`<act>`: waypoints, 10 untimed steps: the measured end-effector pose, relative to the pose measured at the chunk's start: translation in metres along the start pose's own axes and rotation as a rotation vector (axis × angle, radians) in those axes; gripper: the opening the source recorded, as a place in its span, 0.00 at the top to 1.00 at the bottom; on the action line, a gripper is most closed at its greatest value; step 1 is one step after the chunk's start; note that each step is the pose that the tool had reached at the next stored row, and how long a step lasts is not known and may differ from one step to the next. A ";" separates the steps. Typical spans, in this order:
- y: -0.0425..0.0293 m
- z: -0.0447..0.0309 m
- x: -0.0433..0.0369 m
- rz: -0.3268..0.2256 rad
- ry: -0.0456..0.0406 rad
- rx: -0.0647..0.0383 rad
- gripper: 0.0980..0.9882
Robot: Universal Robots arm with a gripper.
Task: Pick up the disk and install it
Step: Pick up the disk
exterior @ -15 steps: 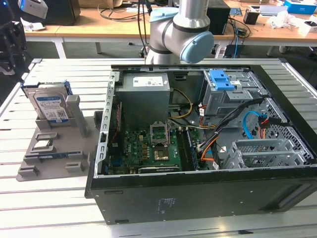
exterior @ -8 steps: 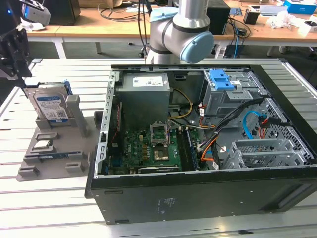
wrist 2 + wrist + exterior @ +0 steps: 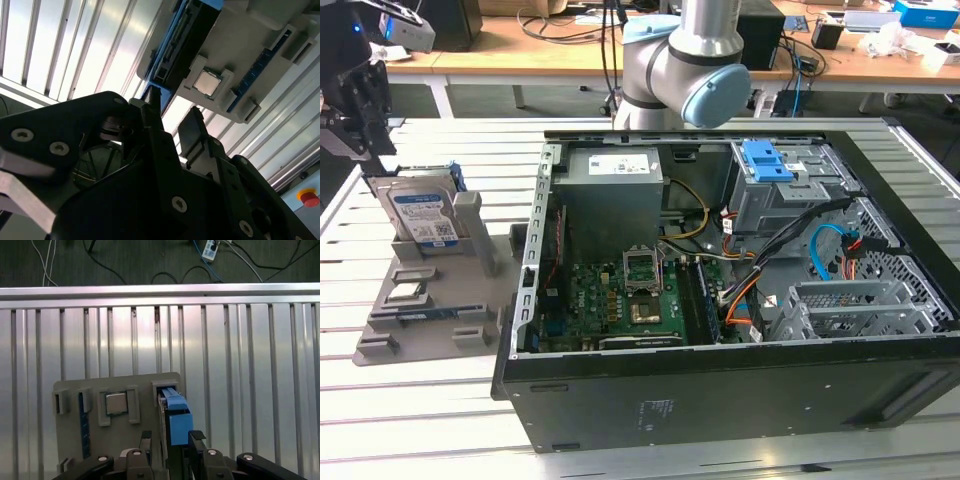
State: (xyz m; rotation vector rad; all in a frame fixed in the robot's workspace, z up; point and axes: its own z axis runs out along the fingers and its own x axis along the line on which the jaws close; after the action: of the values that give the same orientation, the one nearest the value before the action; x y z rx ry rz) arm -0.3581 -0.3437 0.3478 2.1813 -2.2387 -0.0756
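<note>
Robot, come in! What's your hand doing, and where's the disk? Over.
Gripper open, poised over the disk. Disk upright in the grey holder, not lifted. Nothing between fingers and disk; holder's post stands beside it.

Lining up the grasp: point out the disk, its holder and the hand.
disk (image 3: 423, 215): exterior view, on its label.
holder (image 3: 485, 295): exterior view, on its grey base.
hand (image 3: 170, 437): first wrist view, midway between its fingertips.
</note>
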 end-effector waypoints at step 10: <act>-0.0032 0.0139 -0.0077 -0.037 0.0021 -0.001 0.64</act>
State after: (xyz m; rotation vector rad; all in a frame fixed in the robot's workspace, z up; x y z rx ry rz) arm -0.3554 -0.3357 0.3339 2.2220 -2.1967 -0.0746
